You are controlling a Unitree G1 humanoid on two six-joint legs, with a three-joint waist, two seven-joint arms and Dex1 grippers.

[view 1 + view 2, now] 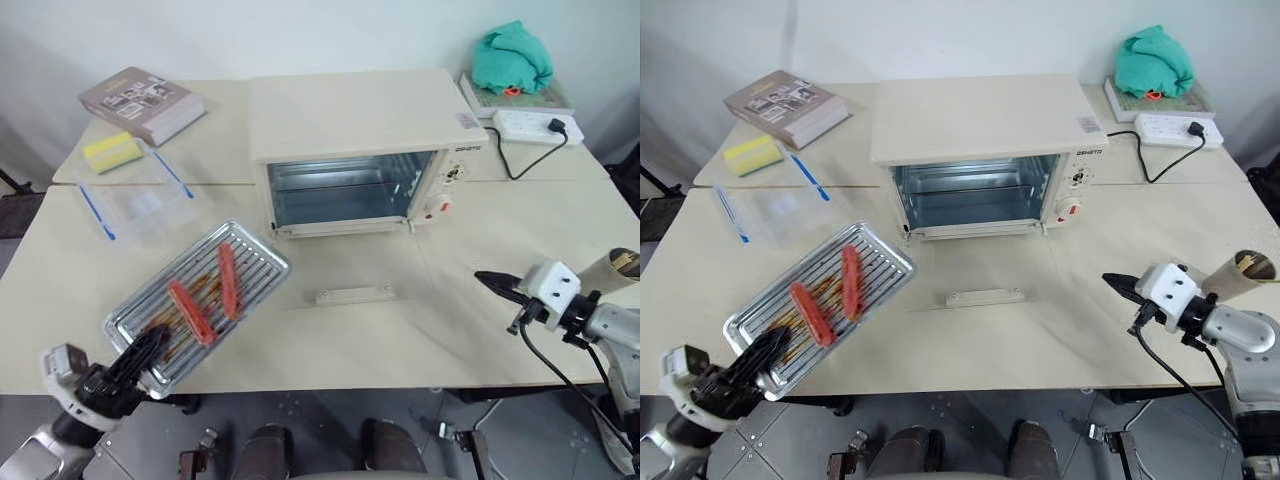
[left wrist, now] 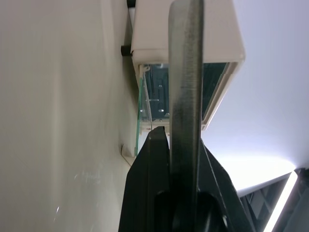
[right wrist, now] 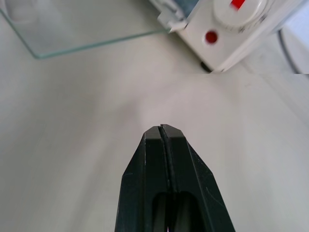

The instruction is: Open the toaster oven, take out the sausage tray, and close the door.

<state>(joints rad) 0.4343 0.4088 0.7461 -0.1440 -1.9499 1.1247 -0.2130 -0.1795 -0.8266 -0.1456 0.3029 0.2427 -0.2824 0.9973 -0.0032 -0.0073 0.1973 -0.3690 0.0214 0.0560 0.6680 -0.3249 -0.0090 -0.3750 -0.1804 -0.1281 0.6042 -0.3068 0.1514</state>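
The cream toaster oven (image 1: 360, 110) stands at the back middle of the table with its cavity open. Its glass door (image 1: 345, 262) lies flat on the table in front, bar handle (image 1: 353, 295) nearest me. The sausage tray (image 1: 255, 262), silvery and ridged with two red sausages (image 1: 228, 280), hangs tilted over the table's near-left part. My left gripper (image 1: 150, 345) is shut on its near rim; the left wrist view shows the tray's edge (image 2: 186, 96) running between the fingers (image 2: 149, 193). My right gripper (image 1: 490, 281) hovers at the right, shut and empty, pointing toward the door's corner (image 3: 72, 29).
A clear plastic bag with blue strips (image 1: 140, 205), a yellow sponge (image 1: 113, 151) and a book (image 1: 142, 103) lie at the back left. A green cloth (image 1: 512, 58) and a power strip (image 1: 535, 125) with the oven's cord sit back right. A cardboard tube (image 1: 620, 265) is at the right edge.
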